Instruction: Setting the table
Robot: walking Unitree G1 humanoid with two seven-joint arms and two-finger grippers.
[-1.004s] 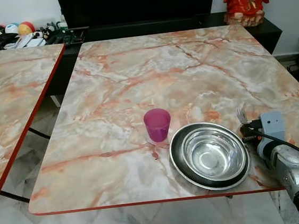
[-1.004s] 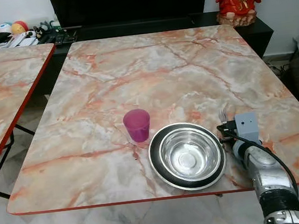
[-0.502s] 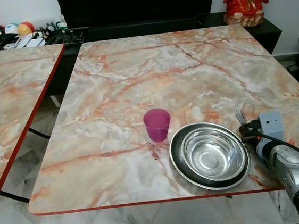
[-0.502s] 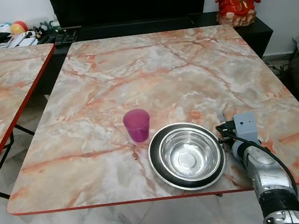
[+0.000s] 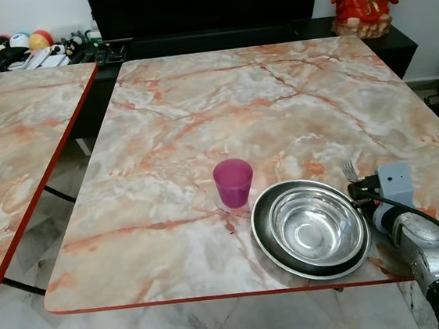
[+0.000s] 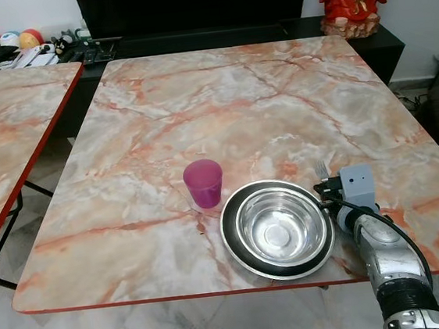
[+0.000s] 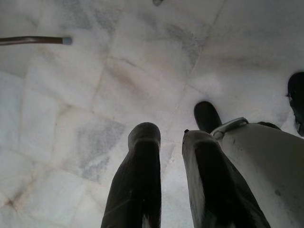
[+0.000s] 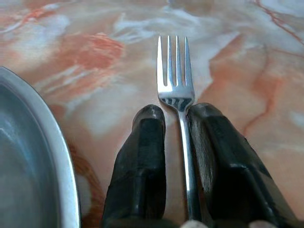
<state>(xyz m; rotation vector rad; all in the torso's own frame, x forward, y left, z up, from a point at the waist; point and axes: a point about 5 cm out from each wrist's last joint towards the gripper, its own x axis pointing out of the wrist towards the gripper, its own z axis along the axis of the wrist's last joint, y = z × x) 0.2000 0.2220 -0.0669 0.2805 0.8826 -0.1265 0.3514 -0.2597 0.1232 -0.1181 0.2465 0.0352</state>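
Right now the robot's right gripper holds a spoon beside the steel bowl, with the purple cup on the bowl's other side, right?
Not quite: the right gripper holds a fork, not a spoon, as the right wrist view shows. It is beside the steel bowl, with the purple cup on the other side.

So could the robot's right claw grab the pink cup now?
Probably not right away. The right claw is shut on the fork, and the steel bowl sits between it and the pink cup. It would likely have to put the fork down, then reach around or over the bowl.
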